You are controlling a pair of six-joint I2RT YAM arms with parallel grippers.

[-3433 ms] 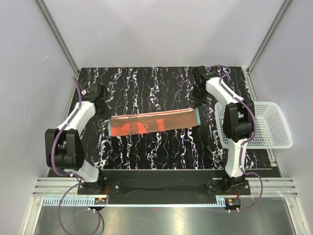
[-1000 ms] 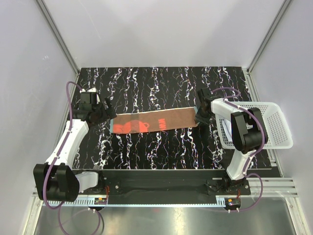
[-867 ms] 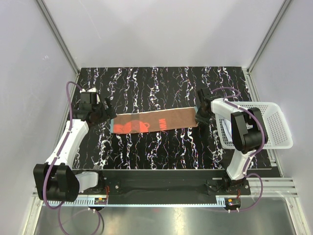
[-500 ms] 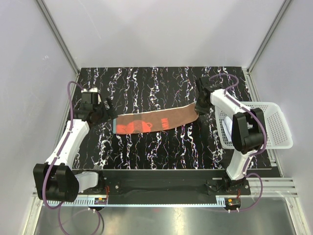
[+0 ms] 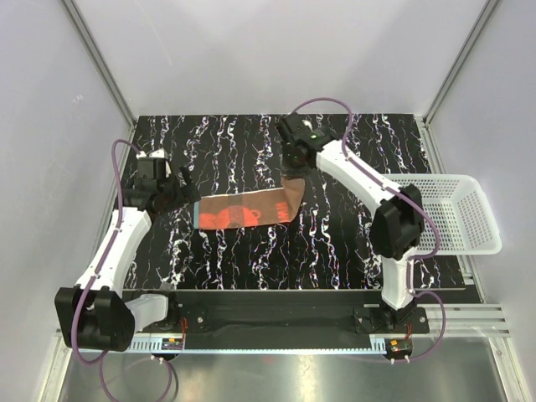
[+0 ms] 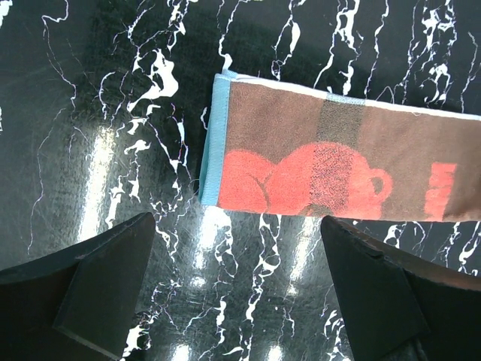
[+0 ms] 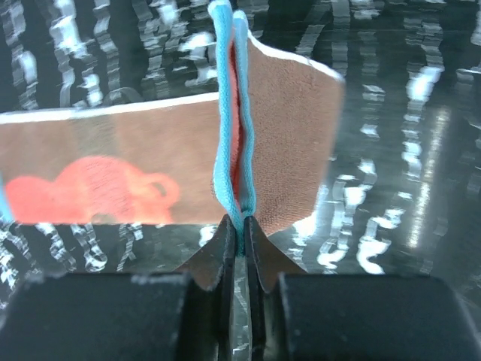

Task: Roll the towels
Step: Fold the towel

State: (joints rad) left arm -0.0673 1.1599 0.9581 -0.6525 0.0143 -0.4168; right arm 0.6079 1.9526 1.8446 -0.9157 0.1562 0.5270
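One towel (image 5: 243,209), brownish with orange print and a light blue hem, lies as a long strip across the middle of the black marbled table. Its right end is lifted and folded back toward the left. My right gripper (image 5: 292,172) is shut on that end's blue hem (image 7: 239,197), holding it above the strip. The left end of the towel (image 6: 316,162) lies flat just ahead of my left gripper (image 5: 186,189), which hovers open beside it with only table between its fingers (image 6: 105,278). No white towel shows.
A white perforated basket (image 5: 452,213) stands at the table's right edge. Grey walls close in the table at the back and both sides. The arm bases sit at the near edge.
My right gripper closed on the towel's right end, lifted it and carried it left over the strip. The left arm rose a little and its gripper opened wide.
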